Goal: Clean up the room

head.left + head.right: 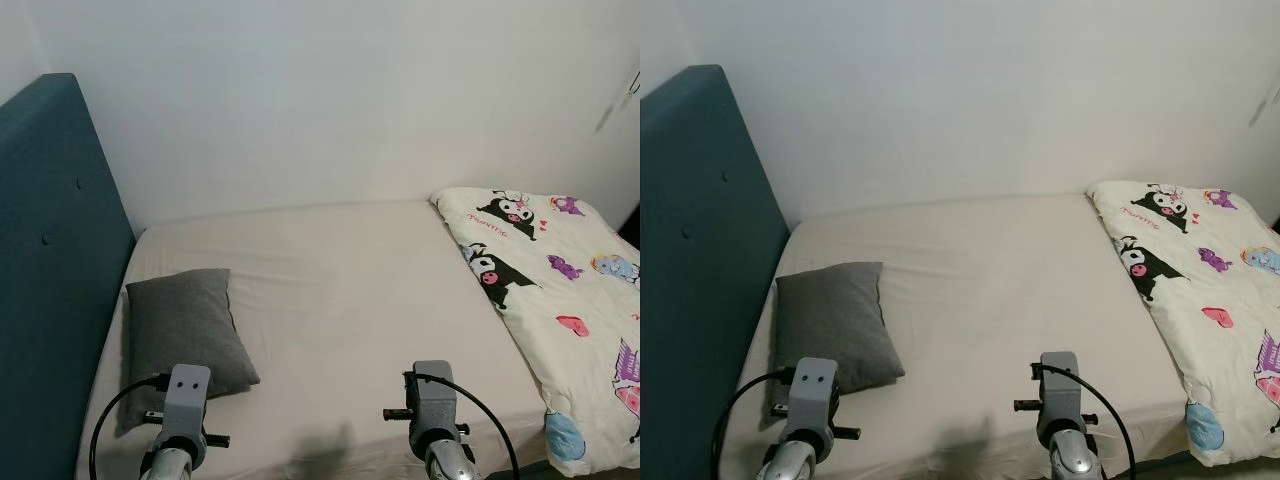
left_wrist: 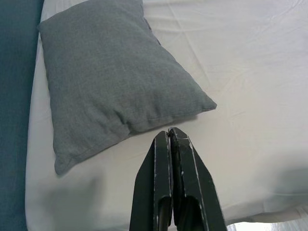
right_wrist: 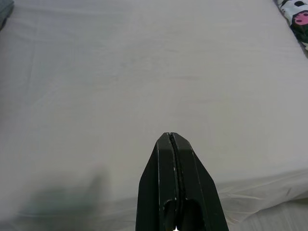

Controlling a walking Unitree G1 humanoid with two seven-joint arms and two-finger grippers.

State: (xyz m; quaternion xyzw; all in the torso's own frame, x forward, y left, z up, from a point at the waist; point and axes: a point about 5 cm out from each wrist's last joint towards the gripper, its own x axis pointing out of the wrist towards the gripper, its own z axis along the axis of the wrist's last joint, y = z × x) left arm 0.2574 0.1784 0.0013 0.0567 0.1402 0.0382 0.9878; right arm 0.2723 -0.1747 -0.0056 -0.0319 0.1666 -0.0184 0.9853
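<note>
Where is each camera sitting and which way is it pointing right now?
Left eye and right eye: on the head, looking forward and down at the bed, pillow, quilt and headboard; both wrists show low in frame.
Left wrist: along the left gripper, shut, toward the pillow.
Right wrist: along the right gripper, shut, toward bare sheet; a quilt corner shows.
Shared: the pillow appears in the head views and the left wrist view.

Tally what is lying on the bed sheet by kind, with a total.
Grey pillow: 1
Cartoon-print quilt: 1
Total: 2
Neither is held; the left gripper and right gripper hover above the sheet, fingers shut.
</note>
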